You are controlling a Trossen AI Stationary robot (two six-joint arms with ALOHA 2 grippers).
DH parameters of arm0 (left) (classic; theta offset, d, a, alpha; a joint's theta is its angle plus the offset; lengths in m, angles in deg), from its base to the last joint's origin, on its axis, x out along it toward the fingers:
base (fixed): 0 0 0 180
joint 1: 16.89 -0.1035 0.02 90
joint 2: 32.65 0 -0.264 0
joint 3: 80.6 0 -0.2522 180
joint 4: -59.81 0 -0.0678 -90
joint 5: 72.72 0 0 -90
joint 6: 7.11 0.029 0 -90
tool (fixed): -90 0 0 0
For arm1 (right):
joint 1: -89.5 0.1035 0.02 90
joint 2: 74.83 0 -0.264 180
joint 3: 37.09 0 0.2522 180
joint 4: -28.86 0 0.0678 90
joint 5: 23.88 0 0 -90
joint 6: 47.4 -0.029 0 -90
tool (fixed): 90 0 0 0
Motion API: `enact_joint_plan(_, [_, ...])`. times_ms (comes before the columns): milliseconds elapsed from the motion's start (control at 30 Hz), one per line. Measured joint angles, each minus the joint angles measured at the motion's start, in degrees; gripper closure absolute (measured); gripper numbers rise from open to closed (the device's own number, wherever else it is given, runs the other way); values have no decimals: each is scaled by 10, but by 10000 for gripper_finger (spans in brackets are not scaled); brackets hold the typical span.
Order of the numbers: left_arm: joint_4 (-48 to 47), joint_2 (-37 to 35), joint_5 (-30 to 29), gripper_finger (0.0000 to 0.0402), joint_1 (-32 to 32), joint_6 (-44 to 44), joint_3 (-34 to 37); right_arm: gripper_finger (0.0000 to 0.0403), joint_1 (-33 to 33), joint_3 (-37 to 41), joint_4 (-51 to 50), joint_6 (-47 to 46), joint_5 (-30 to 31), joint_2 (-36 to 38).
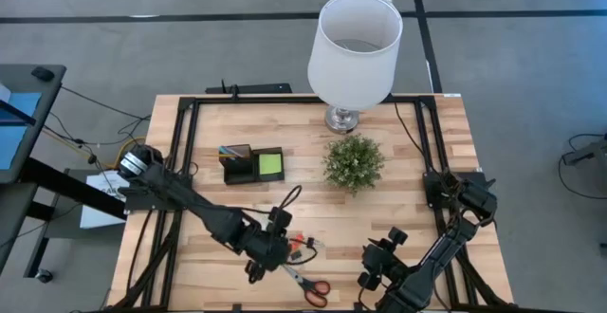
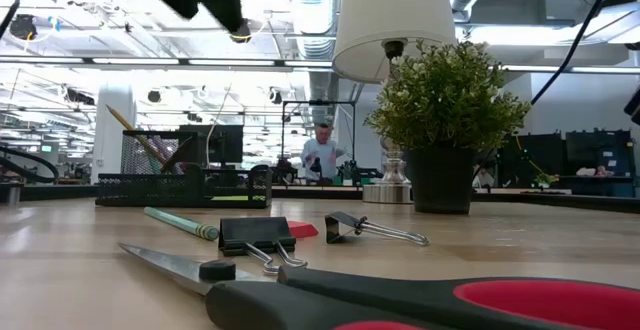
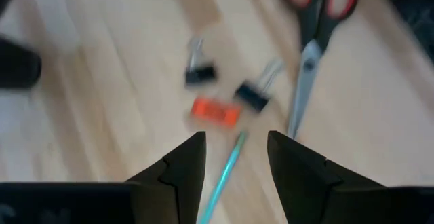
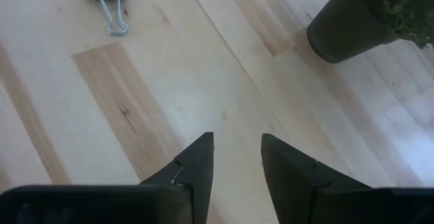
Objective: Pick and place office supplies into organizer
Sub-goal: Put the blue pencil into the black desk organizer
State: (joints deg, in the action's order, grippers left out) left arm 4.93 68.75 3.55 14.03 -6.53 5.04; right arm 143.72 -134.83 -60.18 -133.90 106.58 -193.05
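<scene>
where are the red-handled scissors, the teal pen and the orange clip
red-handled scissors (image 3: 308, 44), left wrist view, on the pivot where the blades cross
teal pen (image 3: 227, 168), left wrist view, mid-shaft between the dark fingers
small orange clip (image 3: 215, 111), left wrist view, centre of its body

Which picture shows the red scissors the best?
The left wrist view: the scissors show almost whole, though blurry. The low view has only handle and blade up close, the high view shows them tiny, and the right wrist view misses them.

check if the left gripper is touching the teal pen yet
Apart. In the left wrist view the left gripper has open fingers with bare wood on either side of the teal pen, which lies on the table below them.
</scene>
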Motion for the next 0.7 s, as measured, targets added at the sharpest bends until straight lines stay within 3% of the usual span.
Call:
enact_joint_plan(233, [57, 0, 7, 248, -18, -35, 51, 284, -4, 0, 1, 0, 2, 0])
enact_joint_plan(700, [190, 9, 91, 248, -49, -42, 142, 284, -16, 0, 1, 2, 1, 0])
